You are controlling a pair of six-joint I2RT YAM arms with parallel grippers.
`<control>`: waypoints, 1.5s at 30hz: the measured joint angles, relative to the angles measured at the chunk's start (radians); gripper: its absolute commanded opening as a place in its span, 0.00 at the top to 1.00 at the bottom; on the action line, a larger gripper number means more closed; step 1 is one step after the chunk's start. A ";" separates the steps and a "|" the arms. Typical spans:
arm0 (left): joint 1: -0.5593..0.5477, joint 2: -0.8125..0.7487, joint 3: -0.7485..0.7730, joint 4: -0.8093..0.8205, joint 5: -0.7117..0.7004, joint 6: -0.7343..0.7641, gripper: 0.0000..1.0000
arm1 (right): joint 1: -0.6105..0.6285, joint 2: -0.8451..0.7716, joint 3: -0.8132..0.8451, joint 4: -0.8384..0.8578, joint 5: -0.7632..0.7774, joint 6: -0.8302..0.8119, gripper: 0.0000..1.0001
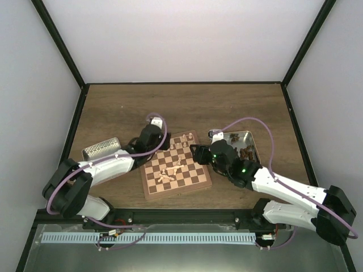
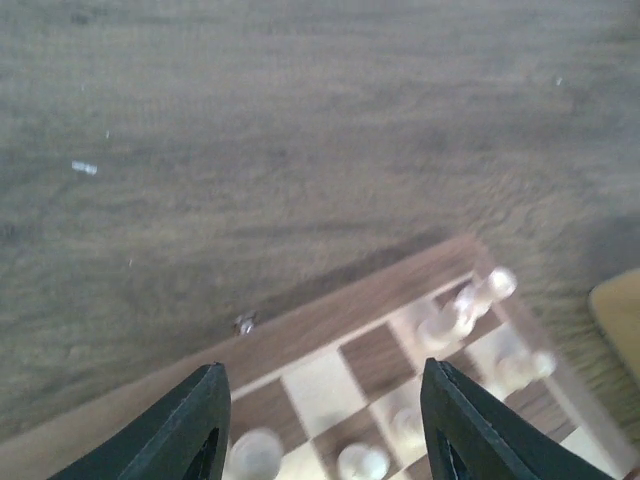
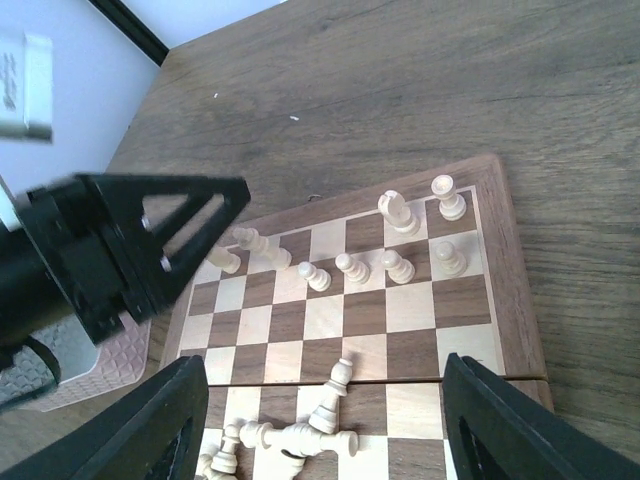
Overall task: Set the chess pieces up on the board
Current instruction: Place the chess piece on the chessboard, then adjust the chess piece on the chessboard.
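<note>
Fingers [image 2: 190, 432] of the left gripper [image 2: 322, 372] are standing apart over the far left corner of the board [image 1: 193, 180], gripping nothing. Two pale pieces [image 2: 362, 462] are sitting low between them, too blurred and too cut off by the frame edge to show whether either is touching a finger. More pieces farther along the corner are smearing into pale blobs in the left wrist view.

Across the board, the right gripper [image 3: 325, 370] is hanging wide open and empty above a heap of toppled pieces, part of it running off the bottom of the right wrist view. Several pieces are standing upright in the two far rows.

From above, the board is lying slightly turned at the middle of the table [image 1: 113, 107], between two tins. The left tin [image 1: 102, 149] is partly hiding behind the left arm. The right tin [image 1: 247, 137] is holding dark pieces [image 1: 245, 153], its near side covered by the right arm.
</note>
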 measured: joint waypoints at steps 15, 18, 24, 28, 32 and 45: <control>0.057 0.048 0.302 -0.554 0.124 -0.098 0.49 | 0.000 -0.056 -0.027 -0.008 0.002 0.026 0.34; 0.058 0.089 0.320 -0.604 0.125 -0.098 0.50 | 0.000 -0.056 -0.035 -0.008 0.002 0.026 0.34; 0.072 0.142 0.331 -0.629 0.125 -0.098 0.60 | 0.000 -0.056 -0.036 -0.007 0.002 0.026 0.34; 0.074 0.177 0.344 -0.626 0.131 -0.095 0.62 | 0.000 -0.056 -0.038 -0.007 0.005 0.025 0.34; 0.074 0.195 0.347 -0.624 0.134 -0.095 0.67 | -0.001 -0.056 -0.038 -0.007 0.012 0.020 0.34; 0.078 0.241 0.387 -0.608 0.141 -0.081 0.80 | -0.001 -0.055 -0.038 -0.007 0.031 -0.002 0.34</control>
